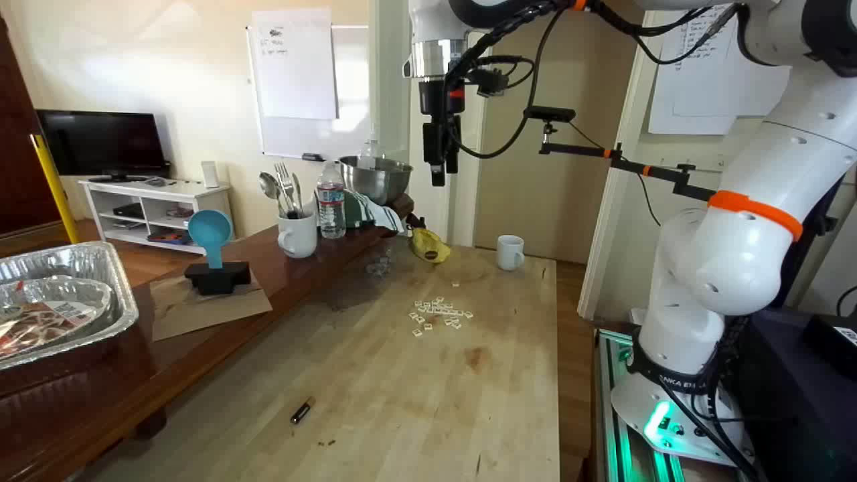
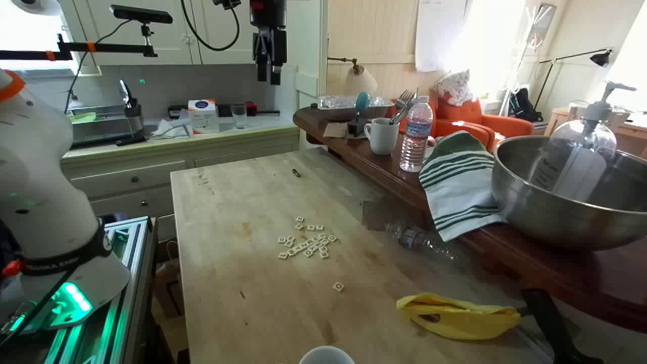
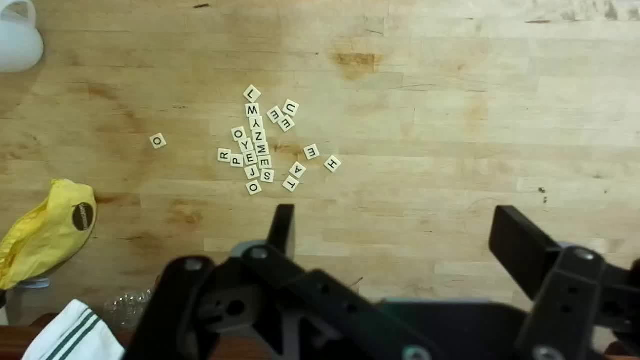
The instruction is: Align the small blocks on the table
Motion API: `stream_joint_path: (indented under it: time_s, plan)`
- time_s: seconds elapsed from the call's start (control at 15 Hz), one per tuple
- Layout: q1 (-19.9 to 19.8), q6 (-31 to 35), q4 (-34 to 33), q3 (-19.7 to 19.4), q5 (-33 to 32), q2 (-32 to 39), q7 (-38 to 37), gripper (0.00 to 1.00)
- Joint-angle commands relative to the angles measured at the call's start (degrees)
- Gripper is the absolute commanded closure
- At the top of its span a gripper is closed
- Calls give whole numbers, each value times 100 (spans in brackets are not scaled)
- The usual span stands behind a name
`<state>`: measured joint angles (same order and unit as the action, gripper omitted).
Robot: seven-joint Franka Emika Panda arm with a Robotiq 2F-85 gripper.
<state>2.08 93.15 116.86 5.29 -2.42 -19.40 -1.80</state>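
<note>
Cutlery (image 1: 286, 189) in mug (image 1: 299, 235), blocks (image 3: 261, 149) on table (image 3: 425, 150)

This looks like a home: kitchen cupboards (image 2: 172, 44), a counter (image 2: 265, 122) with drawers (image 2: 119, 182), an orange armchair (image 2: 467, 128) and a television (image 1: 100, 142).

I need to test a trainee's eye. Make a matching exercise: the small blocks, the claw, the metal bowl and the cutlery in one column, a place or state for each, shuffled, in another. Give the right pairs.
Things
1. small blocks
2. claw
3. metal bowl
4. cutlery

Places and states
A. standing in a white mug
B. open, above the light wooden table
C. with a pump bottle inside
D. lettered, lying on the light wooden table

Right pairs: 1-D, 2-B, 3-C, 4-A
</note>
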Motion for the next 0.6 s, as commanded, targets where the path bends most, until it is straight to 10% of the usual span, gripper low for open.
stream_joint_path:
  time_s: [0.0,0.53]
  plan:
    - [48,-14,-15,-38,-13,8,-14,0]
    - [94,385,243,-3,-7,187,23,0]
